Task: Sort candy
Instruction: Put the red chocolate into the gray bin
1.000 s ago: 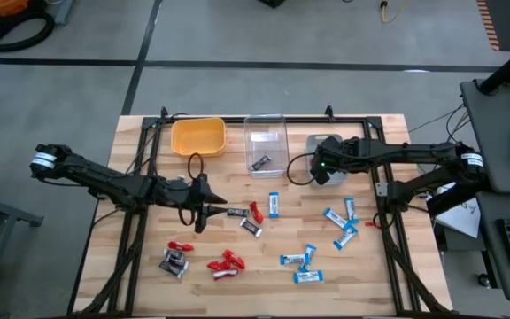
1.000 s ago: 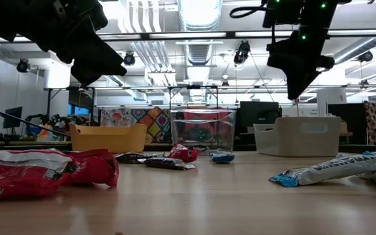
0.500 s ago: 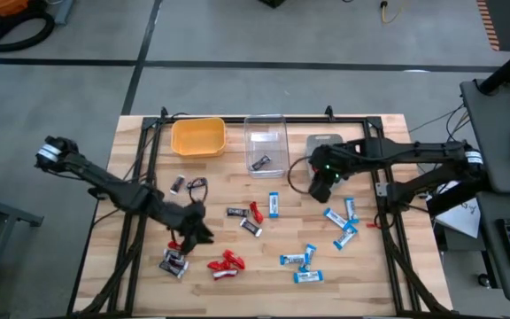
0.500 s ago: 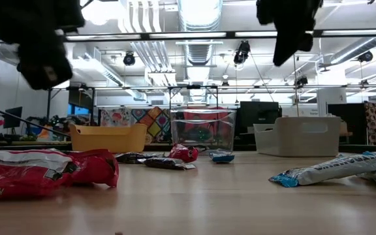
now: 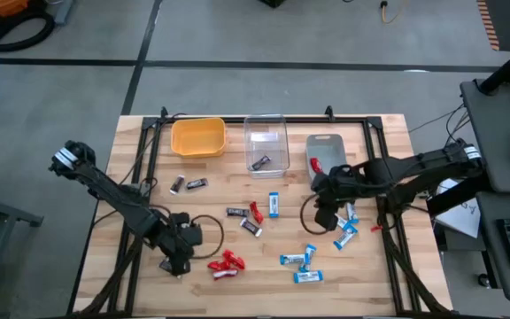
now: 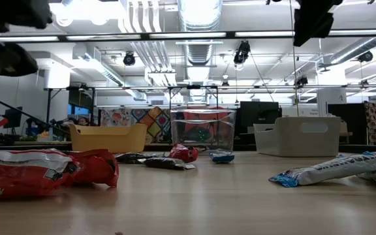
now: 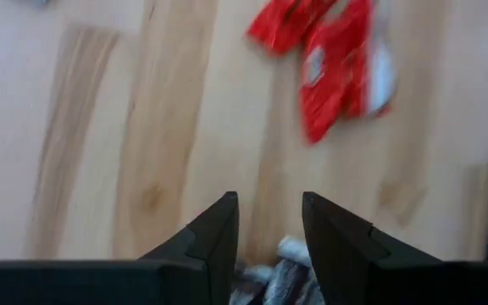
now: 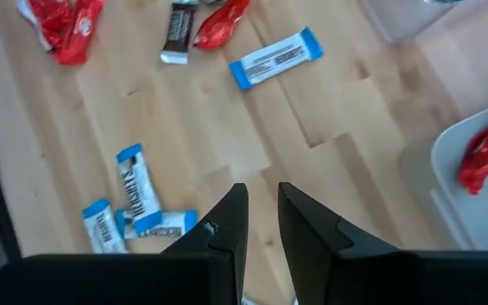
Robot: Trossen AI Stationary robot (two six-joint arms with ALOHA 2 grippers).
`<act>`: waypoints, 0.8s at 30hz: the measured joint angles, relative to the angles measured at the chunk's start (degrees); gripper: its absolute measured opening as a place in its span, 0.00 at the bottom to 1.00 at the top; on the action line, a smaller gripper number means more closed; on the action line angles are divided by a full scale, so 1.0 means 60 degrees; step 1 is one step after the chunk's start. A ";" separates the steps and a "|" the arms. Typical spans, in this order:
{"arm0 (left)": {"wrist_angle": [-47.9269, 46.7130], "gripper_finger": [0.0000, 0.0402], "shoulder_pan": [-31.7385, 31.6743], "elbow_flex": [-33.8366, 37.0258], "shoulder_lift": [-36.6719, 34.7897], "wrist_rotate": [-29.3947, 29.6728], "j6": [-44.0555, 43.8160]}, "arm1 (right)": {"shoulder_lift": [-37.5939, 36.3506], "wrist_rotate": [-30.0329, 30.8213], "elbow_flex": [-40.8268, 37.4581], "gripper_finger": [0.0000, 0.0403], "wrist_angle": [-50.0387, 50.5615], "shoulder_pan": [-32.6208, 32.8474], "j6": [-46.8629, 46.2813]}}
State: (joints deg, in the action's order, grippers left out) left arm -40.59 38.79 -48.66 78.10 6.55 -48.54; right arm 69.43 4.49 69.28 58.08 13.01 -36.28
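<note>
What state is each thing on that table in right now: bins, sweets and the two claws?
Yellow bin: empty.
Clear bin: holds one dark sweet.
Grey bin: holds one red sweet.
Blue sweets: loose on the table.
Red sweets: loose on the table.
Left gripper: open, empty, over dark sweets.
Right gripper: slightly open, empty.

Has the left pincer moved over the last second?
Yes. In the high view the left pincer has gone farther from the yellow bin, toward the table's near edge.
</note>
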 joint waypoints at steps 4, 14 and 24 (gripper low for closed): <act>-0.0227 0.37 0.0252 -0.0085 0.0615 -0.0014 -0.0079 | 0.0000 -0.0011 -0.0004 0.15 -0.0003 0.0425 -0.0220; -0.0724 0.51 0.0589 -0.0067 0.1750 0.0151 -0.0105 | 0.0000 -0.0005 -0.0007 0.15 0.0015 0.0855 -0.0472; -0.0882 0.35 0.0589 -0.0056 0.2543 0.0233 0.0011 | 0.0000 0.0004 -0.0228 0.15 0.0004 0.0857 -0.0457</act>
State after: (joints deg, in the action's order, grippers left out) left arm -45.89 42.33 -48.99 93.36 7.95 -48.47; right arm 69.43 4.51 67.91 58.10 18.15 -39.03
